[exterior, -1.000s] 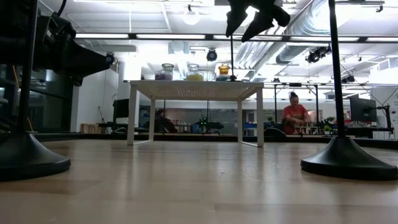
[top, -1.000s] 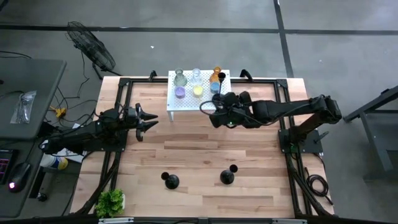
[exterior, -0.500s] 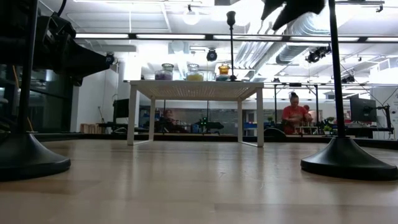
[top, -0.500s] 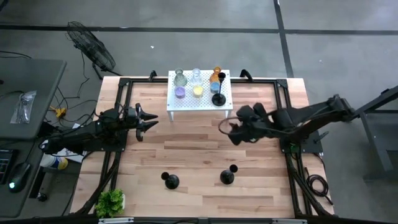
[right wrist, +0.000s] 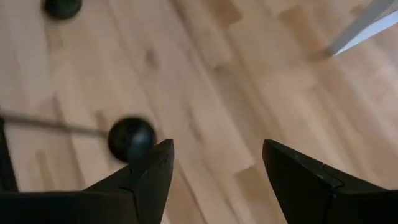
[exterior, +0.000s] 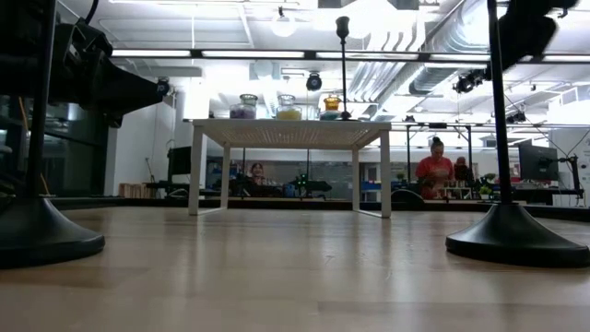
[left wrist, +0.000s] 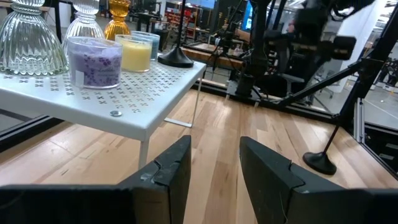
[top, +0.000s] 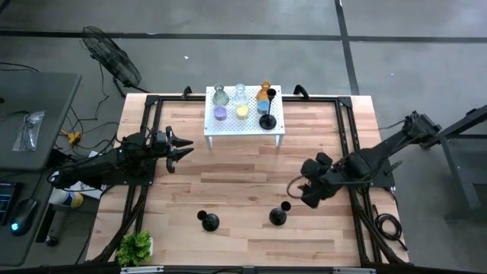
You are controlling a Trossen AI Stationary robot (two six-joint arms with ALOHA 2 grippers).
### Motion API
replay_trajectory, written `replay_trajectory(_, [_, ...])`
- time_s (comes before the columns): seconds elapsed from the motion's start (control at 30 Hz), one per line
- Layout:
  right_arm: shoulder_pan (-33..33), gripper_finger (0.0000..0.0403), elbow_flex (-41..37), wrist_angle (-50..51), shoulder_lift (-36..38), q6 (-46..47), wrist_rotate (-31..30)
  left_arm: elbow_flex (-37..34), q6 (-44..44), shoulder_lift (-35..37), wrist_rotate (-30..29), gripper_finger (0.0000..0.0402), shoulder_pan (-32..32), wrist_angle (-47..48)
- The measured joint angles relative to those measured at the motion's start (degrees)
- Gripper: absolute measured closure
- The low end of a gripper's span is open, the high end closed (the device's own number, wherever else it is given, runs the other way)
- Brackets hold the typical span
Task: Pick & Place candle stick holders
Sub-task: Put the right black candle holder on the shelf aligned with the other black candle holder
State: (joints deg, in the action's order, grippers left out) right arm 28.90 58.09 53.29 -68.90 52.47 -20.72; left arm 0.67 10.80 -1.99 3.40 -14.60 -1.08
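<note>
One black holder (top: pixel 268 119) stands upright by its round base on the white perforated stand (top: pixel 228 129), beside several glass cups (top: pixel 230 104). It also shows in the low view (exterior: pixel 343 65). Two more black holders stand on the table near its near edge, one on the left (top: pixel 208 221) and one on the right (top: pixel 278 216). My right gripper (top: pixel 298 190) is open and empty, just right of the right one, whose round top (right wrist: pixel 132 139) lies ahead of its fingers (right wrist: pixel 217 162). My left gripper (top: pixel 186 148) is open and empty at the table's left, facing the stand (left wrist: pixel 214 155).
A small green plant (top: pixel 135 245) stands at the near left corner. Black frame rails (top: pixel 346 144) run along the table's edges. Bare wood (top: pixel 228 179) lies between the stand and the two holders. People sit in the room behind (exterior: pixel 435 171).
My right gripper has drawn back from the top of the holder on the stand and gone toward the table's near and right edges, toward the right-hand holder on the table. The holder on the stand stays upright where it was.
</note>
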Motion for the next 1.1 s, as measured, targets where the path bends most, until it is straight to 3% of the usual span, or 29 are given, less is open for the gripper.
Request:
replay_trajectory(0.13, [4.12,0.0163,-3.81,-3.40,0.28,-1.42,2.65,0.00,0.00,-0.01,0.00,0.0268,0.01,0.00])
replay_trajectory(0.33, [9.61,0.0163,-11.34,-17.94,0.28,-7.71,4.44,0.00,0.00,0.01,0.00,0.0268,0.01,0.02])
replay_trajectory(0.73, [11.81,0.0163,-20.68,-45.20,-4.69,-9.77,1.73,0.00,0.00,0.00,0.00,0.0268,0.00,0.02])
replay_trajectory(1.1, [11.83,0.0170,-20.71,-64.77,-13.72,-17.50,-12.04,0.00,-0.02,-0.01,0.00,0.0268,-0.01,0.00])
